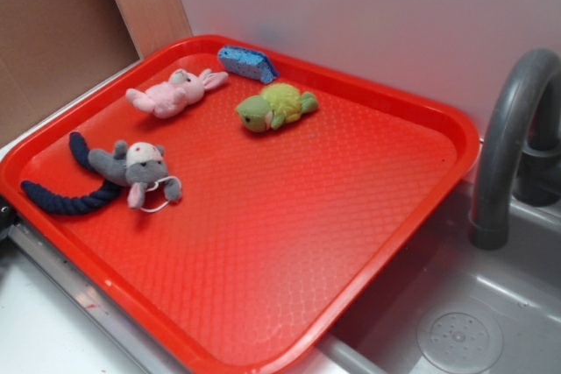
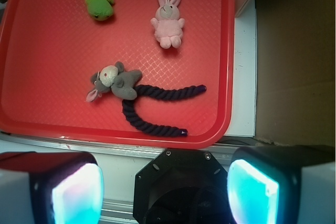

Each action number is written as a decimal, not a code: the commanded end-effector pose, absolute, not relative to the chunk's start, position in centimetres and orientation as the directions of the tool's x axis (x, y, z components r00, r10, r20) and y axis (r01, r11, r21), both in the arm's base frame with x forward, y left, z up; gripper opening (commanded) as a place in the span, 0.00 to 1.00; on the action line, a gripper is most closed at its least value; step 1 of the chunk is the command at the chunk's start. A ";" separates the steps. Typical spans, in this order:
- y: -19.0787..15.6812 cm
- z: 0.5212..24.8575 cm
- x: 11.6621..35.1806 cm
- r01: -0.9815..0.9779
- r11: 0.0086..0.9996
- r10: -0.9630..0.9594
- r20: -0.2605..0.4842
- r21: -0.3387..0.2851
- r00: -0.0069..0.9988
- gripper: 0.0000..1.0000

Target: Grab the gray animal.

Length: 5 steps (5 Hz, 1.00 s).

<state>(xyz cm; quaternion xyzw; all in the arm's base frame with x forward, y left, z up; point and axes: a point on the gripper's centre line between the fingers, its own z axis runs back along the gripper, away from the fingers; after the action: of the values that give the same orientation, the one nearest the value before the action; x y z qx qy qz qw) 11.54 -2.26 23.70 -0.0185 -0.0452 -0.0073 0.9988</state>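
One red tray [image 1: 386,243] holds five things: three plush toys, one rope and one sponge. The gray animal [image 1: 133,167] lies near the tray's left edge in the exterior view, on its side, its white face up and its thin white string loop trailing beside its pinkish ears. It rests against the bend of the dark rope [image 1: 66,192], touching it; the rope's two ends run away from it. One pink bunny [image 1: 173,94] lies farther back, near the blue sponge [image 1: 246,63] at the tray's far rim. One green toy [image 1: 274,107] lies to the right of the bunny, apart from it. One gray faucet [image 1: 508,137] stands beside the tray over a sink [image 1: 456,330].

The gripper [image 2: 165,190] sits above the tray's near edge, its jaws spread wide and holding nothing, well apart from the gray animal [image 2: 115,81].
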 end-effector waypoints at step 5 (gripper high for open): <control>-6.7 18.3 18.4 0.830 0.555 -0.824 0.176 0.058 0.538 1.00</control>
<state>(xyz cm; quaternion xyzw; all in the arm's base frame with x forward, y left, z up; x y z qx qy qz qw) 18.59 -6.12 17.48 -0.0205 -0.0784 -0.4697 0.8791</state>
